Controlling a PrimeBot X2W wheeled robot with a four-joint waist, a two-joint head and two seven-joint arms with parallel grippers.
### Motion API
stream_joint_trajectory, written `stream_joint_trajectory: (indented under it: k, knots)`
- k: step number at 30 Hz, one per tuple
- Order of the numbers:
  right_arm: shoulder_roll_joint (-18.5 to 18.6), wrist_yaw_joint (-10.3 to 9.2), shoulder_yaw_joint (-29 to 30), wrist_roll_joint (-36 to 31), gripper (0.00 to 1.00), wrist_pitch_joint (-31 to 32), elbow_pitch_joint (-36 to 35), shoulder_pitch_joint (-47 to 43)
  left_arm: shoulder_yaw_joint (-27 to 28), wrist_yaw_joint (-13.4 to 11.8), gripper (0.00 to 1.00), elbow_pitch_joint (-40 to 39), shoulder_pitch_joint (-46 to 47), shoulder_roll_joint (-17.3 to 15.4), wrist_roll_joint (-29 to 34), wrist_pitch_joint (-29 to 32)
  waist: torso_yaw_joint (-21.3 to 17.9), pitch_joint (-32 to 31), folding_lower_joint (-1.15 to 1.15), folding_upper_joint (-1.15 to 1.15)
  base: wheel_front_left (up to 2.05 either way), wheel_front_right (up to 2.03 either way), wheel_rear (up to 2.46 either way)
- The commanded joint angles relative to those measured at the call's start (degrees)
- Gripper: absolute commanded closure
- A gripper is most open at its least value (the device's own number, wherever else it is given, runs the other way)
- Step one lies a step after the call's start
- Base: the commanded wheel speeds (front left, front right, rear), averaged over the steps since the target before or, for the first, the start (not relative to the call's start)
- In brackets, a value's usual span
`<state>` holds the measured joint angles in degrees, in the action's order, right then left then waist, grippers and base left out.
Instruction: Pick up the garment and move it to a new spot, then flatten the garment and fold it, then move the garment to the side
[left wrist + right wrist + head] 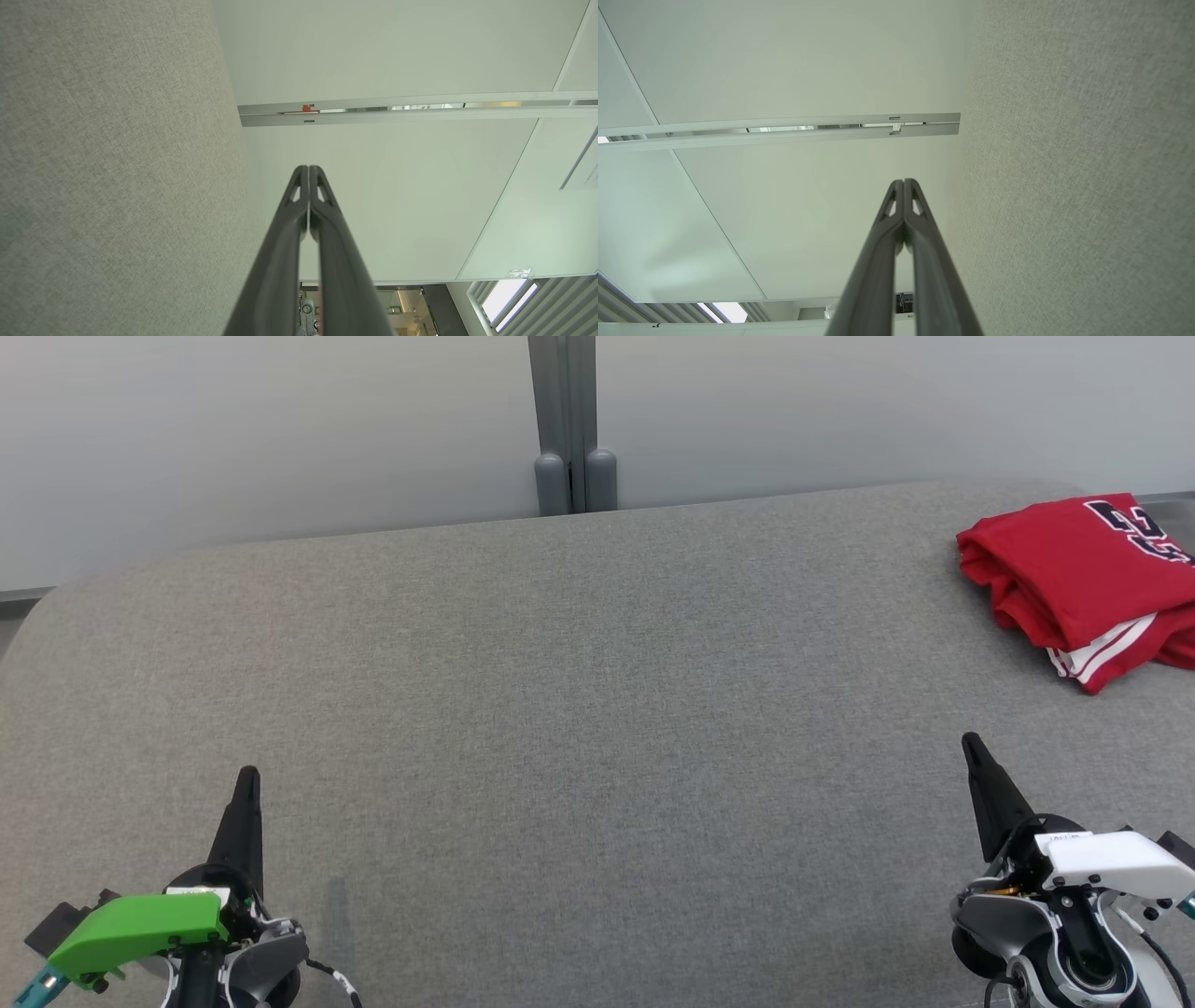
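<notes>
The left gripper [247, 775] sat low at the near left of the grey fabric surface [597, 709], its two dark fingers pressed together into a single point that aimed away from the robot toward the pale wall [280, 429], with nothing between them. A green cover [135, 924] capped its wrist. In the left wrist view the fingers [280, 261] met along their tips, the fabric ran down the left side and the wall panels lay beyond. The right gripper [971, 742] mirrored this pose at the near right, under a white cover [1111, 859], its claw likewise closed tight on nothing and leaning slightly inward toward the middle. The right wrist view showed its fingers [878, 266] touching at the tips, with the fabric on the right side. Both grippers were well apart from each other, with bare fabric between them. The garment [1064, 569], red with white and dark striped trim and a dark printed number, lay folded at the far right of the surface, partly cut off by the edge of the head view, beyond the right gripper and clear of it. A grey post [569, 429] stood behind the far edge.
</notes>
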<state>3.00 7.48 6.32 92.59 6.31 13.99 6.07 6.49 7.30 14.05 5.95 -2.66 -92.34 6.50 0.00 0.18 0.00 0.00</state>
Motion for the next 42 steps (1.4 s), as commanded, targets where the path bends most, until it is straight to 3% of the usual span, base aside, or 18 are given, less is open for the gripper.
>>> stream_joint_trajectory:
  k: [1,42]
  knots:
    - [0.0,0.02,0.1,0.0,1.00,0.3,0.1,0.3,0.2,0.4,1.00,0.1,0.6,-0.4,-0.2,0.3,0.0,0.0,0.00,0.00,0.00,0.00,0.00]
    - [-0.1,0.02,0.3,-0.2,1.00,0.3,0.1,0.3,0.2,0.4,1.00,0.1,0.6,-0.4,-0.2,0.3,0.0,0.0,0.00,0.00,0.00,0.00,0.00]
